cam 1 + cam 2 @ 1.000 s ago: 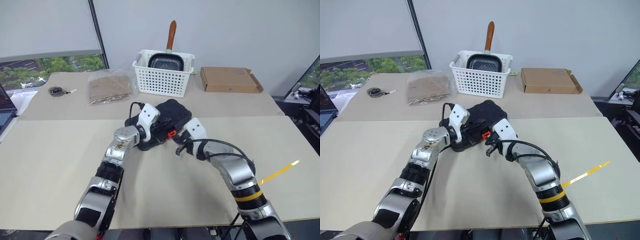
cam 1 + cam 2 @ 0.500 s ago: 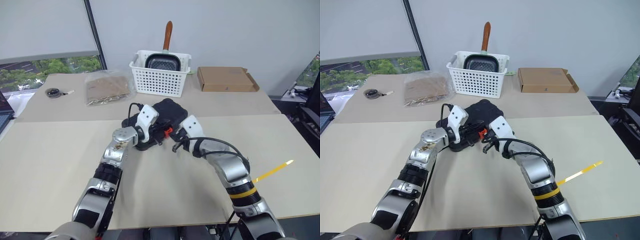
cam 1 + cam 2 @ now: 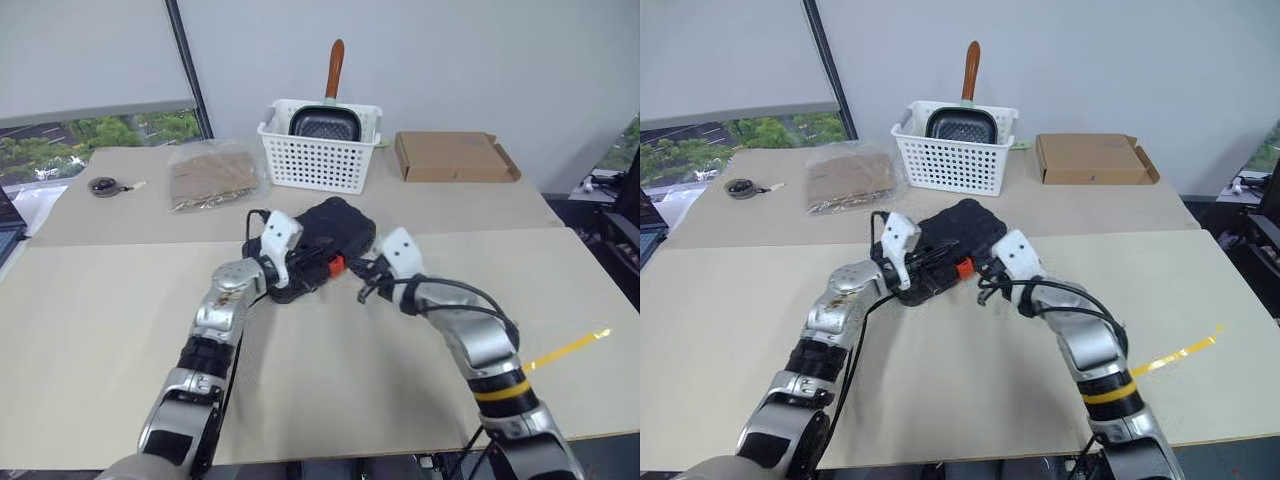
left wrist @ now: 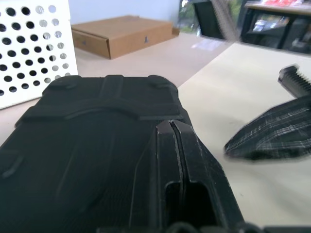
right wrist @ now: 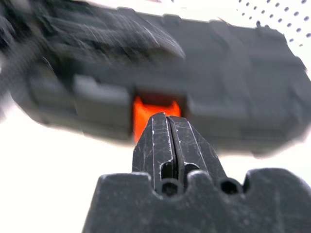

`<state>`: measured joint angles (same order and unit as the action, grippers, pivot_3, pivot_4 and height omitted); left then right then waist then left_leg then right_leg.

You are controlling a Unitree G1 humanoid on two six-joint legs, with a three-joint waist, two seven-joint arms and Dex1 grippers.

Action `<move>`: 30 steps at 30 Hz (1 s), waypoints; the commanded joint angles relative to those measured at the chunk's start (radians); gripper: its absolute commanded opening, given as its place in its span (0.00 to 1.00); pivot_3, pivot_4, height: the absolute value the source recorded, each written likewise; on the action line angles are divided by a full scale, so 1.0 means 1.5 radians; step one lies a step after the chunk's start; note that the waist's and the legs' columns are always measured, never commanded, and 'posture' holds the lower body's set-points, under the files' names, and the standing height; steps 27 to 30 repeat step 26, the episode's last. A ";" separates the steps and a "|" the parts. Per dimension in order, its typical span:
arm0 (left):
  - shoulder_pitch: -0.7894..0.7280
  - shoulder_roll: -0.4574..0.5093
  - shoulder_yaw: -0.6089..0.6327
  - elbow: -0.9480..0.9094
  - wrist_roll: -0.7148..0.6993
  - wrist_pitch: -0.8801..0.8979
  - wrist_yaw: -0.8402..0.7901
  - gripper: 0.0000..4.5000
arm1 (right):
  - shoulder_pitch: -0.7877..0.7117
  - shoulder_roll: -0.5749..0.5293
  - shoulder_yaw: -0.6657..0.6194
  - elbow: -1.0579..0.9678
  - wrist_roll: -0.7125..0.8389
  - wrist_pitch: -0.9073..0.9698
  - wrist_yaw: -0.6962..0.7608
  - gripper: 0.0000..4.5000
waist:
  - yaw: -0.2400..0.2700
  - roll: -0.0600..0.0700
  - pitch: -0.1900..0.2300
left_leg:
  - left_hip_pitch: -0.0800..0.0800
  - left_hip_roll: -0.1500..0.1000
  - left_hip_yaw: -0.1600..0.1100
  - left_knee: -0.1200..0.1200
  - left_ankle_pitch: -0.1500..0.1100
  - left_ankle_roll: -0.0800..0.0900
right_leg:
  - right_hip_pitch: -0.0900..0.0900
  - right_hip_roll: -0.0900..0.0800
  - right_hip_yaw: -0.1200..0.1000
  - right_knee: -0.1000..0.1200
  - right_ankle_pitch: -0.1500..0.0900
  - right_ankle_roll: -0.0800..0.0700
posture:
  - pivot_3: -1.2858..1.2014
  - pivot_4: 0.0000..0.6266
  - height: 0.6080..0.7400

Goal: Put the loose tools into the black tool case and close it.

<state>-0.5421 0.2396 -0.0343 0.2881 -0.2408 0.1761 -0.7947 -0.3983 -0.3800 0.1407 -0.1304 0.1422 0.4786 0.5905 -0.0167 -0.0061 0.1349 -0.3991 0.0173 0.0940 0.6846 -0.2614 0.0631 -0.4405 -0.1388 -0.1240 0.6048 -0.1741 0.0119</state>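
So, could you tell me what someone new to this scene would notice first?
Probably the closed black tool case mid-table, with its small orange latch facing the robot. Both shut grippers flank it: the left gripper lies over the case's near left part, the right gripper points at the latch. Behind stands a white basket holding a pan.

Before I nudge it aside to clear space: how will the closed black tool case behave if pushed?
The black tool case looks like stiff moulded plastic, so it should probably slide as one piece without flexing. It lies flat and low on the table, so tipping or rolling seems unlikely. Its orange latch appears seated, so the lid likely stays shut.
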 commanded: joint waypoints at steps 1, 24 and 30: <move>0.075 0.046 0.035 -0.066 -0.040 0.024 -0.030 0.01 | 0.036 -0.028 -0.074 -0.016 0.053 -0.105 0.060 0.00 | 0.000 -0.001 0.001 | 0.000 0.000 0.000 -0.002 0.000 0.000 | 0.000 0.001 0.000 -0.001 0.000 0.000 | 0.52 0.24 0.70; 0.556 0.206 0.195 -0.434 -0.104 0.064 0.016 0.99 | 0.224 -0.188 -0.274 0.193 0.170 -0.335 0.322 1.00 | 0.030 -0.001 0.013 | -0.002 -0.001 0.000 -0.003 -0.006 0.001 | 0.000 0.000 0.000 -0.008 -0.004 0.001 | 0.52 0.24 0.70; 0.556 0.208 0.190 -0.431 -0.101 0.062 0.017 0.99 | 0.227 -0.189 -0.274 0.196 0.172 -0.337 0.324 1.00 | 0.030 -0.001 0.013 | -0.002 -0.001 0.000 -0.003 -0.006 0.001 | 0.000 0.000 0.000 -0.007 -0.004 0.001 | 0.52 0.24 0.70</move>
